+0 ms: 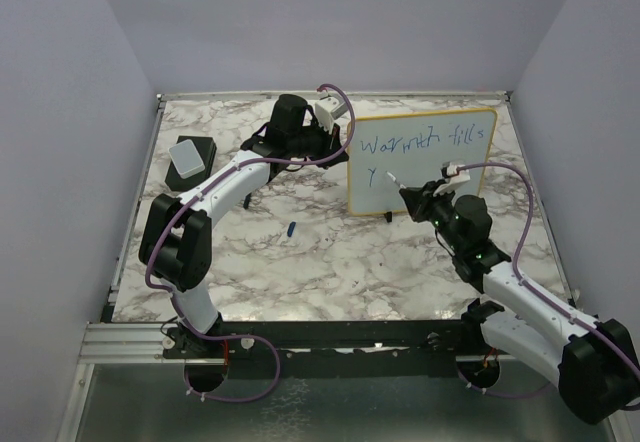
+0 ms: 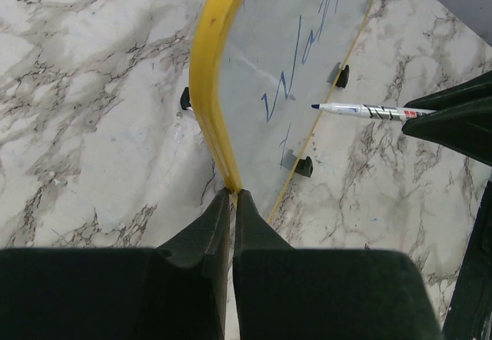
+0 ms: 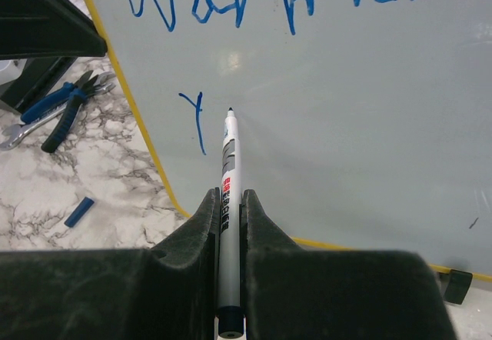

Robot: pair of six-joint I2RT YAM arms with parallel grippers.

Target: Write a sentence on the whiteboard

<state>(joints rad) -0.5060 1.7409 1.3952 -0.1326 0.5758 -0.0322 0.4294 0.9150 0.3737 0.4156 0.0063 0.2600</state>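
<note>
The whiteboard (image 1: 425,177) stands upright on the marble table, its yellow frame (image 2: 206,71) at the upper left pinched between my shut left gripper (image 2: 233,194). The sentence (image 1: 420,144) in blue reads "Warmth fills", with a lone "y" (image 3: 196,117) on the second line. My right gripper (image 3: 228,195) is shut on a white marker (image 3: 229,151) pointing at the board. Its tip sits just right of the "y"; whether it touches is unclear. From the left wrist the marker (image 2: 361,110) shows reaching in from the right.
A grey-topped black eraser block (image 1: 190,157) lies at the back left. A small blue cap (image 1: 290,228) rests on the table in front of the board. Blue-handled pliers (image 3: 65,109) lie beside the board's left edge. Walls enclose the table.
</note>
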